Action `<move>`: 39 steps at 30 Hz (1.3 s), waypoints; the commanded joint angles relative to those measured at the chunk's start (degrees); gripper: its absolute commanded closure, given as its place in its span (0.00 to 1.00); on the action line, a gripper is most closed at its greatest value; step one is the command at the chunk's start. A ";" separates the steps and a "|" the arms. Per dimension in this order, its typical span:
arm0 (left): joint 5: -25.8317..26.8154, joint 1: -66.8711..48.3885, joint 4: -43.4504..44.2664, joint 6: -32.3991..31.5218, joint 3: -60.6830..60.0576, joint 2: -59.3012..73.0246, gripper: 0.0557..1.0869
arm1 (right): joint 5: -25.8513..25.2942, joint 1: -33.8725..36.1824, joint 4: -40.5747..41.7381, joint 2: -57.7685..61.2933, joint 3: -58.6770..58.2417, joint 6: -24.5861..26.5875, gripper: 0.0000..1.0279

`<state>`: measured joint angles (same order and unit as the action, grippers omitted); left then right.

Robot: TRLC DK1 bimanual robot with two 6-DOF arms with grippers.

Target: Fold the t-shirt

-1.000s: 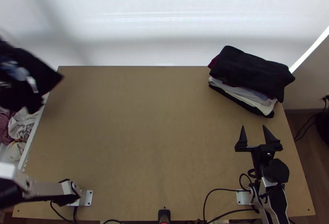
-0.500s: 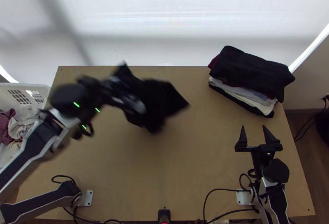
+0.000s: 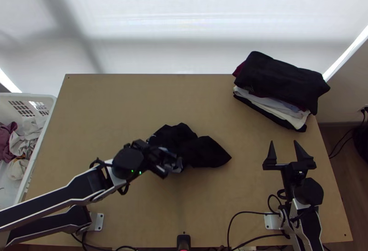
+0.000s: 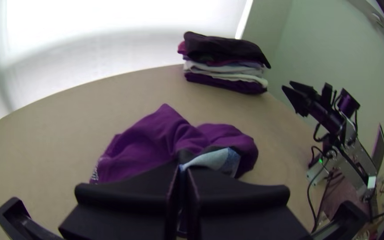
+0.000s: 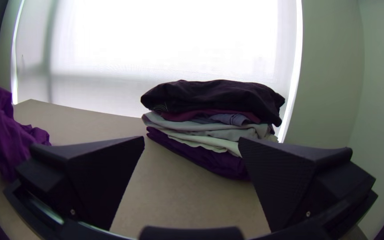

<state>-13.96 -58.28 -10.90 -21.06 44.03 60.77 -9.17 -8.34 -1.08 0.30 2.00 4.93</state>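
Bunched near the middle of the table lies the dark t-shirt [image 3: 202,150], black from above; in the left wrist view the t-shirt [image 4: 156,133] looks purple with a light blue patch. My left gripper [image 3: 168,161] is at its near-left part, and in the left wrist view the left gripper [image 4: 183,171] is shut on the cloth by that patch. Over the table's right side my right gripper [image 3: 284,152] stands open, well apart from the shirt. The right gripper [image 5: 192,141] has nothing between its fingers in its own wrist view, where part of the t-shirt [image 5: 10,129] is at one side.
A stack of folded clothes [image 3: 280,85] sits at the table's far right corner. A white basket [image 3: 46,101] with loose clothes stands along the left edge. Bare table [image 3: 115,108] lies around the shirt on its far and left sides. Cables run along the near edge.
My left gripper has carried the shirt from above the basket side rightward to mid-table, then nearer the front edge, and the cloth is lower now. The right arm has kept still.
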 commanded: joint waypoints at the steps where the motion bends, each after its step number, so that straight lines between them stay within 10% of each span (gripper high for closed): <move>1: 2.71 -2.45 -1.23 -1.44 -2.90 -1.45 0.96 | -0.06 0.25 0.91 -0.38 -0.59 0.78 0.04; 14: 17.56 -10.62 -10.55 -4.34 -9.75 1.63 0.96 | -0.06 0.25 0.91 -0.38 -0.59 0.78 0.04; 18: 17.47 -10.19 -12.83 -3.29 -7.64 -0.92 0.26 | -0.06 0.25 0.91 -0.38 -0.59 0.78 0.04; 20: 17.12 -9.13 -14.86 -1.79 -5.36 -2.59 0.09 | -0.06 0.25 0.91 -0.38 -0.59 0.78 0.04; 39: 19.40 27.52 -20.13 7.52 7.91 -6.02 0.06 | -0.06 0.25 0.91 -0.38 -0.59 0.78 0.04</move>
<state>4.36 -33.32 -29.45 -14.66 50.85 54.39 -9.17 -8.34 -0.99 0.30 2.00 4.93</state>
